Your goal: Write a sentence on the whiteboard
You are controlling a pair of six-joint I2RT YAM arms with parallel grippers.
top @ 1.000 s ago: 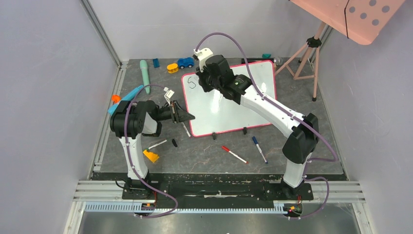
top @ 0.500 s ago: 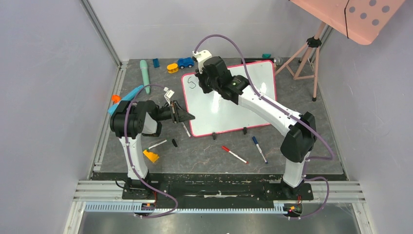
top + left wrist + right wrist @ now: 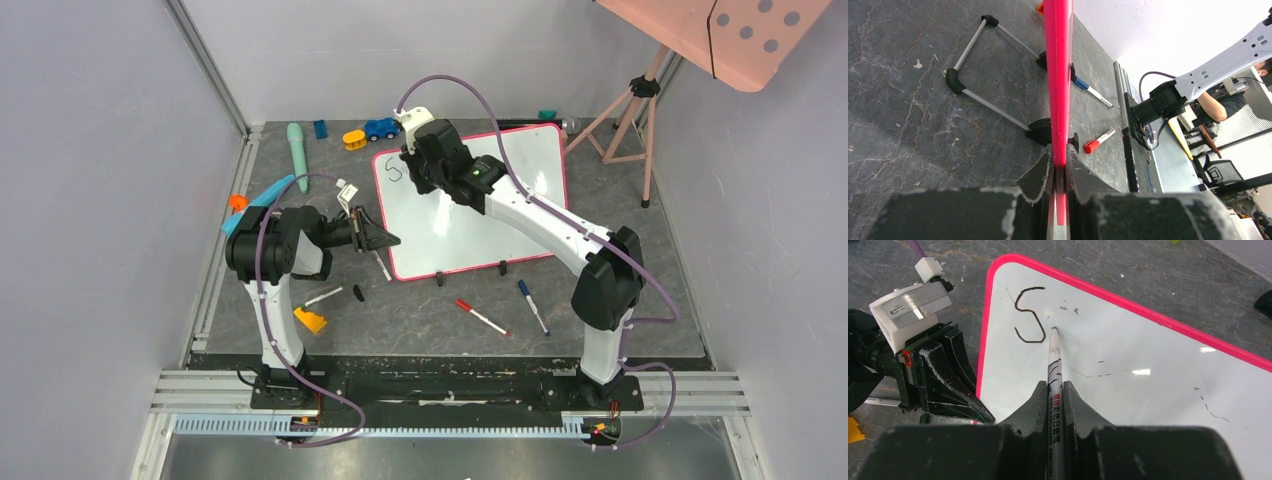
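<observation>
Grey, marbled surface (image 3: 640,320), objects scattered over it. At the far left lies a pale teal tube (image 3: 297,146), with a yellow wedge (image 3: 311,321) nearer the arm bases.

Left end effector (image 3: 385,240): jaws pinched narrow on the left edge of the whiteboard's pink-red frame. In the left wrist view the frame runs straight up out of the closed fingers (image 3: 1040,172).

The whiteboard (image 3: 455,230) sits mid-surface between the two arms, tilted up on small black feet. Its lower edge faces the arm bases.

The sentence (image 3: 1029,316) so far: a single black "S" in the board's upper left corner, just inside the frame. A few faint stray marks lie further right.

Right end effector (image 3: 1054,387): reaches across the board from the right, fingers clamped tight on a white marker (image 3: 1054,365). The tip touches the board just right of the "S".

Below the board, loose on the surface, lie a red-capped marker (image 3: 481,317) and, right of it, a blue-capped marker (image 3: 533,306). They are apart from each other.

Far right rear stands a pink tripod (image 3: 632,112), with a salmon panel with grey dots (image 3: 735,35) above it.
</observation>
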